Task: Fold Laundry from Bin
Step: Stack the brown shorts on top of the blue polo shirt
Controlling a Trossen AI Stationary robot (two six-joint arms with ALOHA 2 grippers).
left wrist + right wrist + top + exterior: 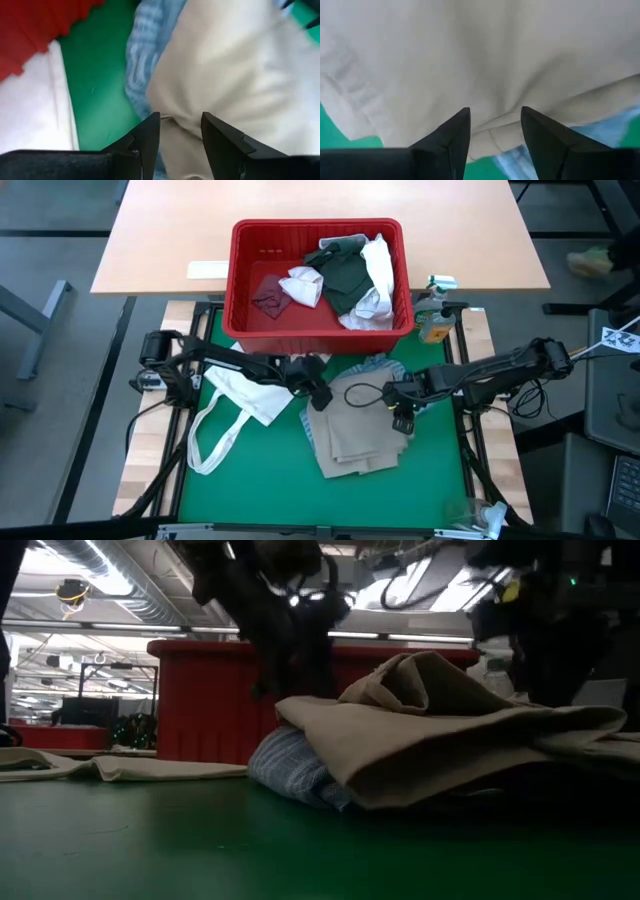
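L gripper is being held part-open over tan shirt edge, nothing gripped; R gripper, likewise part-open, is being hovered above same shirt.

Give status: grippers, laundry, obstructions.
Left gripper and right gripper open over tan cloth shirt. Blue-striped cloth beneath it. More garments in red plastic bin. White tote bag beside.
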